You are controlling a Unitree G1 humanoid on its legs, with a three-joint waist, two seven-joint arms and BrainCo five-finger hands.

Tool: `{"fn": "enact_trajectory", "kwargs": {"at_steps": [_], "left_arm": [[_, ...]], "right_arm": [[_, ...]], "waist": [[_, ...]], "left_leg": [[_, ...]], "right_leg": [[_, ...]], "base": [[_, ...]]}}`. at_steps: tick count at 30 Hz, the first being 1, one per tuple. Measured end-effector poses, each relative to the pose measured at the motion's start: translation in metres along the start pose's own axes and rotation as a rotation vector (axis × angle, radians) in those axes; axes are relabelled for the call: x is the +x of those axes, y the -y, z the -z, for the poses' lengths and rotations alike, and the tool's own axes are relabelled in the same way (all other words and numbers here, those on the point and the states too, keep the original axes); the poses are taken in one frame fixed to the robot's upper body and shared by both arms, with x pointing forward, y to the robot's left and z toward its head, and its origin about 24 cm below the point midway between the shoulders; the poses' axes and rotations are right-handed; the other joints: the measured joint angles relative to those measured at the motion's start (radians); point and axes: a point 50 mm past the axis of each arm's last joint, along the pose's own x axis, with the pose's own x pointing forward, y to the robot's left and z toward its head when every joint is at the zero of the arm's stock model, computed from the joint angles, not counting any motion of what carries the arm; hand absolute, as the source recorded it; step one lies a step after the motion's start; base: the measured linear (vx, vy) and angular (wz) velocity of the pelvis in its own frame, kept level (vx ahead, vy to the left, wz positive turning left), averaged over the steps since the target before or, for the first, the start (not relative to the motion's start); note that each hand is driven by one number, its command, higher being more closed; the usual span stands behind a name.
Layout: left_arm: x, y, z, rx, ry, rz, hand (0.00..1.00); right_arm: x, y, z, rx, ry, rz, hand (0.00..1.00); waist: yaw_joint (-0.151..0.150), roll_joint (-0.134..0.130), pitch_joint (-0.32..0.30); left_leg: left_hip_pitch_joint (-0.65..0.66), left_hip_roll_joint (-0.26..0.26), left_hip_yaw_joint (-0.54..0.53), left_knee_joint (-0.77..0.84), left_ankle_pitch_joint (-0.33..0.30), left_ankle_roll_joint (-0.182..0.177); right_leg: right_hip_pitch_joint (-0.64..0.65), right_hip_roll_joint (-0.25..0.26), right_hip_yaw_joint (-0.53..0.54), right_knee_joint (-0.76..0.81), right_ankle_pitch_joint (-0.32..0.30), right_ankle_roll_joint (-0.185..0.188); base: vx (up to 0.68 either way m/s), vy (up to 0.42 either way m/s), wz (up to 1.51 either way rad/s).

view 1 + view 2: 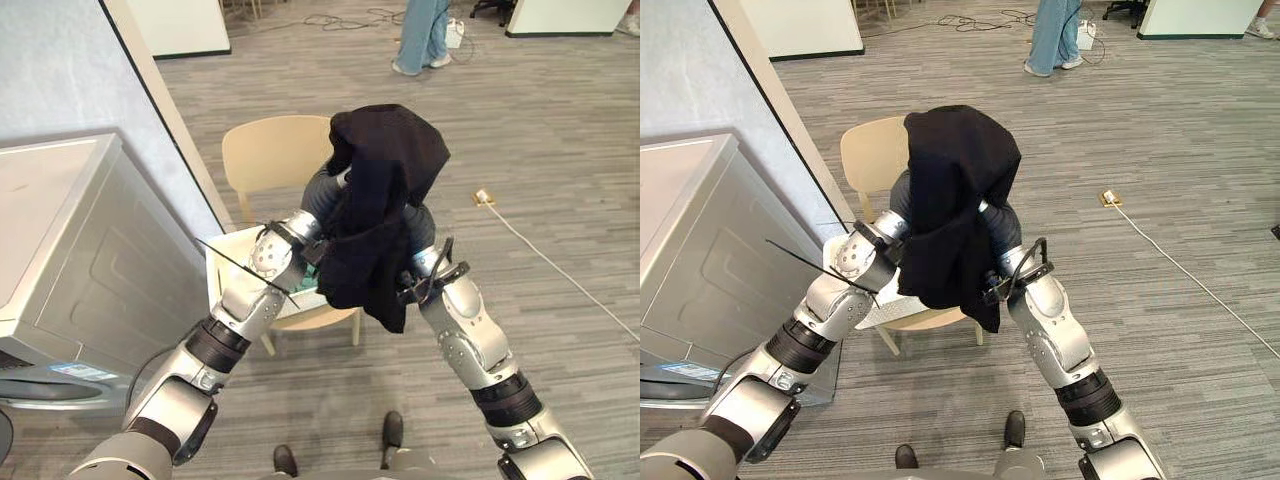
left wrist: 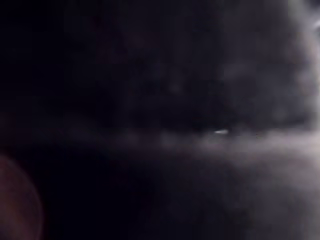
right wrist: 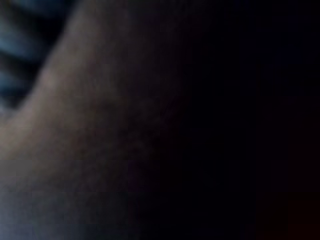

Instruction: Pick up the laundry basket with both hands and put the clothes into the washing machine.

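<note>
**Item:** black soft-cloth garment [image 1: 385, 200]. It is matte, limp and heavily folded. It lies draped over both raised arms above the chair, with its tail hanging toward 6 o'clock.

**Holders:** left robot hand [image 1: 322, 197] and right robot hand [image 1: 421, 228]. Their dark ribbed covers show at the cloth's edge. The fingers are buried in fabric, so we cannot tell whether they are spread or pinching.

**Nearby:**
- A pale wooden chair with a rounded back [image 1: 272, 150].
- What we take for the white rectangular laundry basket [image 1: 232, 262], rigid and straight-rimmed. It sits on the chair seat at 8 o'clock of the garment, in neither hand.
- A grey sheet-metal washing machine [image 1: 90, 270], boxy with pressed side panels, at 9 o'clock.

**Hazards, in our judgement:**
- The garment may only be draped, and a swing toward 9 o'clock could let it slide onto the grey striped carpet floor [image 1: 560, 150].
- The hanging tail might catch the chair back or the basket rim.
- Cloth lies across both wrist cameras, so any regrasp would be blind.
</note>
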Motion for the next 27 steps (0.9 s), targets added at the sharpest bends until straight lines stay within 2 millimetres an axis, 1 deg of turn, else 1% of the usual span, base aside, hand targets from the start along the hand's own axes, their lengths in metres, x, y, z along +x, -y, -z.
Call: {"fn": "enact_trajectory", "kwargs": {"at_steps": [3,8,9,13,18,23,24,26,27], "left_arm": [[0.0,0.0,0.0,0.01,0.011,-0.018,1.0],[-0.006,0.0,0.008,-0.006,0.008,-0.073,1.0],[-0.007,0.0,0.009,-0.009,0.007,-0.079,1.0],[-0.008,0.002,0.012,0.002,0.007,-0.103,1.0],[-0.013,-0.001,0.016,0.0,0.006,-0.154,1.0],[-0.018,-0.002,0.021,-0.019,-0.005,-0.183,1.0],[-0.019,-0.004,0.02,-0.02,-0.003,-0.195,1.0],[-0.023,-0.012,0.018,-0.018,0.009,-0.235,1.0],[-0.028,-0.019,0.016,-0.009,0.018,-0.271,1.0]], "right_arm": [[-0.002,-0.002,0.002,-0.003,-0.009,-0.007,1.0],[-0.006,-0.003,0.009,0.014,-0.039,0.007,1.0],[-0.007,-0.003,0.01,0.011,-0.045,0.007,0.0],[-0.011,0.0,0.012,-0.038,-0.064,0.023,0.0],[-0.014,0.006,0.017,-0.065,-0.099,0.061,0.0],[-0.017,0.008,0.02,-0.087,-0.126,0.069,0.0],[-0.019,0.012,0.021,-0.087,-0.133,0.093,0.0],[-0.027,0.028,0.021,-0.106,-0.147,0.174,0.0],[-0.033,0.042,0.016,-0.147,-0.149,0.241,0.0]], "waist": [[0.001,0.0,0.0],[0.001,0.0,0.0],[0.002,0.0,0.0],[0.018,0.0,0.0],[0.021,0.0,0.0],[0.022,0.0,0.0],[0.022,0.0,0.0],[0.023,0.0,0.0],[0.024,0.0,0.0]], "left_leg": [[0.0,0.0,-0.004,0.0,0.0,0.0],[0.001,0.0,-0.02,0.0,0.0,0.0],[0.001,0.0,-0.02,0.0,0.0,0.0],[0.001,0.0,-0.02,0.0,0.0,0.0],[0.001,0.0,-0.02,0.0,0.0,0.0],[0.001,0.0,-0.02,0.0,0.0,0.0],[0.001,0.0,-0.02,0.0,0.0,0.0],[0.001,0.0,-0.02,0.0,0.0,0.0],[0.001,0.0,-0.02,0.0,0.0,0.0]], "right_leg": [[0.003,0.0,-0.004,0.0,0.0,0.0],[0.012,-0.001,-0.019,-0.001,-0.003,0.003],[0.012,-0.001,-0.019,-0.001,-0.004,0.003],[0.012,-0.001,-0.019,-0.001,-0.004,0.003],[0.012,-0.001,-0.019,0.0,-0.004,0.004],[0.012,-0.001,-0.019,0.0,-0.004,0.004],[0.012,-0.001,-0.019,0.0,-0.005,0.004],[0.013,-0.001,-0.018,0.0,-0.005,0.004],[0.013,-0.001,-0.018,0.0,-0.005,0.004]], "base": [[0.01,0.01,0.04],[0.01,0.014,0.08],[0.0,0.0,0.0],[0.0,0.0,0.0],[0.0,0.0,0.0],[0.0,0.0,0.0],[0.0,0.0,0.0],[0.0,0.0,0.0],[0.0,0.0,0.0]]}}
